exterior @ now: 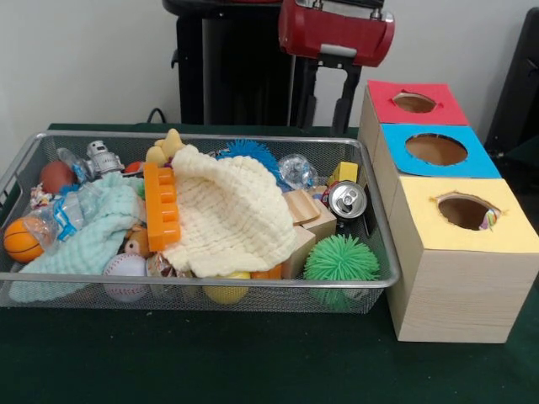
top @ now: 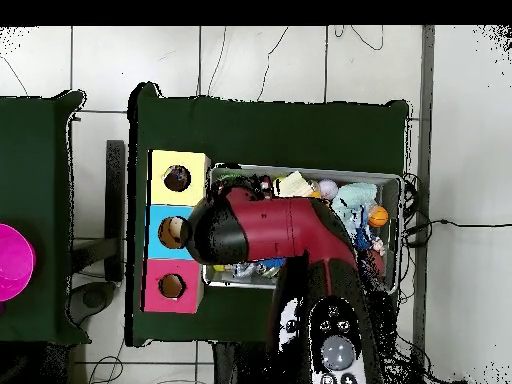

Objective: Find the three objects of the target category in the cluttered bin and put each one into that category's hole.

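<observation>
I see my arm pulled up high behind the bin, and the front view shows the claw itself, so I can tell that it is partly open and not clenched on anything. I don't know the target category; candidates lie all through the bin, and something small already shows inside the yellow hole. My main worry is the cream cloth draped across the middle: it hides what is under it, and a blind grab there could snag the soft knit and drag neighbours out with it. The can is smooth metal lying on its side against the right wall, likely to roll or slip. The green ball is spiky rubber and would squash under pressure; the baseball and basketball sit tight against the wire mesh, leaving little room beside them. The orange brick is hard studded plastic, and the wood blocks have square edges. The boxes are pale wood with coloured paper tops whose round holes look torn, so a wide item may catch.
</observation>
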Controlling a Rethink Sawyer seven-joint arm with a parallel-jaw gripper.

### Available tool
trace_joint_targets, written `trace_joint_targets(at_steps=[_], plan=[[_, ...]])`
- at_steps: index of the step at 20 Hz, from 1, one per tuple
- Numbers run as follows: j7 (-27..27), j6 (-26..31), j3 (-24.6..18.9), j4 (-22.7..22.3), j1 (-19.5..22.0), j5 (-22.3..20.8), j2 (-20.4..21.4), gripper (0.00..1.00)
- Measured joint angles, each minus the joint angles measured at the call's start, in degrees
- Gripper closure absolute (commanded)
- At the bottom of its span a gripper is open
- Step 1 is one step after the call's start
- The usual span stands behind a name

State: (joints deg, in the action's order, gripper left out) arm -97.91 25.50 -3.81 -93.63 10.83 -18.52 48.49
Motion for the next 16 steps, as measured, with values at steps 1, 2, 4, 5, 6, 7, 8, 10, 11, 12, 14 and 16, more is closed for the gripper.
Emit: trace_joint_targets(at_steps=[1, 2, 4, 5, 6, 7, 8, 10, 11, 12, 14, 16], plan=[[0.00, 0.00, 0.21, -0.12, -0.14, -0.39, -0.01, 0.00], [0.00, -0.01, 0.55, -0.26, -0.37, -0.97, -0.04, 0.00], [0.00, -0.01, 1.62, -0.39, -0.95, -2.30, -0.16, 0.00], [0.00, -0.01, 1.85, -0.38, -1.07, -2.59, -0.19, 0.00], [0.00, -0.01, 2.20, -0.38, -1.24, -3.03, -0.23, 0.00], [0.00, -0.01, 2.64, -0.38, -1.46, -3.54, -0.25, 0.00], [0.00, -0.01, 2.85, -0.38, -1.57, -3.78, -0.25, 0.00], [0.00, -0.02, 3.56, -0.38, -1.90, -4.68, -0.25, 0.00], [0.00, -0.02, 3.86, -0.38, -2.04, -5.08, -0.25, 0.00], [0.00, -0.05, 4.09, -0.37, -2.14, -5.38, -0.26, 0.00], [0.00, -0.96, 5.16, -0.37, -2.35, -7.16, -0.63, 0.00], [0.00, -1.96, 5.56, -0.37, -2.29, -8.12, -1.03, 0.00]])
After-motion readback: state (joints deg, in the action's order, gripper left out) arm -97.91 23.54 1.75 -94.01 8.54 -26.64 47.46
